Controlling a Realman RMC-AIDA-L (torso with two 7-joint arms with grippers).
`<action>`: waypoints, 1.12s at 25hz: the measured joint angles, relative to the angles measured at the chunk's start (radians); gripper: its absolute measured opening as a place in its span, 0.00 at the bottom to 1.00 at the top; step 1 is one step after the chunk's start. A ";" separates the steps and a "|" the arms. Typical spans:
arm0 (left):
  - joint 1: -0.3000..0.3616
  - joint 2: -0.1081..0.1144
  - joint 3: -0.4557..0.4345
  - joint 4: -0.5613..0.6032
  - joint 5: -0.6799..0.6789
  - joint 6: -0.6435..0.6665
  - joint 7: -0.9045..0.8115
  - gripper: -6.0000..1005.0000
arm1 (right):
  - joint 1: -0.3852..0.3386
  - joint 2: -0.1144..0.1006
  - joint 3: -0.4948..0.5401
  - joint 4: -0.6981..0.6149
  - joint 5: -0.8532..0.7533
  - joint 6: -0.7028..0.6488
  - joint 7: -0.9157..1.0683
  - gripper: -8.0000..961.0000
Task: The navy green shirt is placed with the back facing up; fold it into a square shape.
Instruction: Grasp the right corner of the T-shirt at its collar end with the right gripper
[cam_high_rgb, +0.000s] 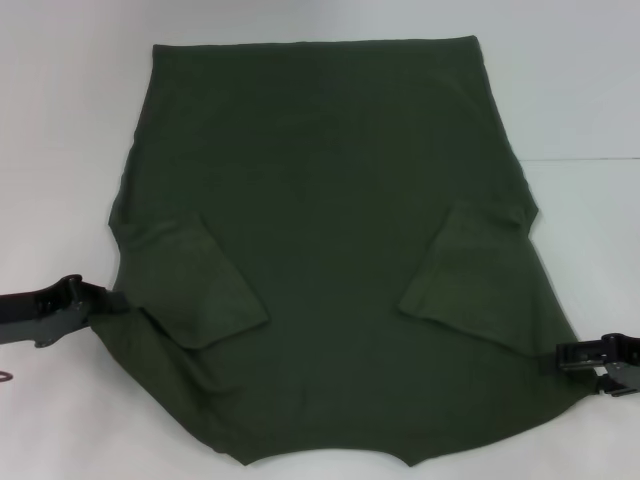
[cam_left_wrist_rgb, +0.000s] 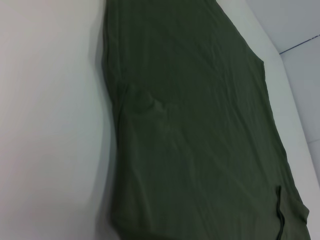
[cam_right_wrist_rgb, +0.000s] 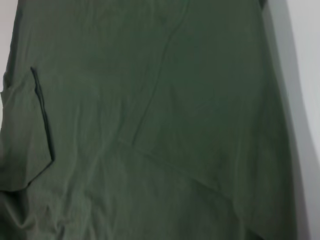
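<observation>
Olive-green soft cotton shirt (cam_high_rgb: 330, 250) lay flat on the white tabletop (cam_high_rgb: 60, 120), sleeves folded inward; left gripper (cam_high_rgb: 105, 300) at eight o'clock and right gripper (cam_high_rgb: 565, 357) at four o'clock met its edges, left jaws shut, right jaws' state impossible to tell.

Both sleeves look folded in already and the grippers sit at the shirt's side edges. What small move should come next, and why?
Probably the right gripper should close on the side edge beside it, if it hasn't already. The shirt lies flat, back up, on the table, both sleeves folded onto the body. The left gripper and right gripper sit at opposite edges near the shoulders, so a paired pinch would set up the next fold. The left already grips cloth; whether the right does is impossible to tell.
</observation>
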 joint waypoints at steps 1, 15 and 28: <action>0.000 0.000 0.000 0.000 0.000 0.000 0.000 0.01 | 0.000 0.001 0.000 0.000 0.002 0.001 -0.001 0.95; 0.002 0.000 0.000 0.000 -0.002 -0.001 0.000 0.01 | 0.006 0.002 0.037 0.015 0.010 0.032 -0.008 0.94; 0.000 0.000 0.000 0.000 -0.011 0.002 0.006 0.01 | 0.014 0.002 0.035 0.020 0.007 0.054 0.003 0.93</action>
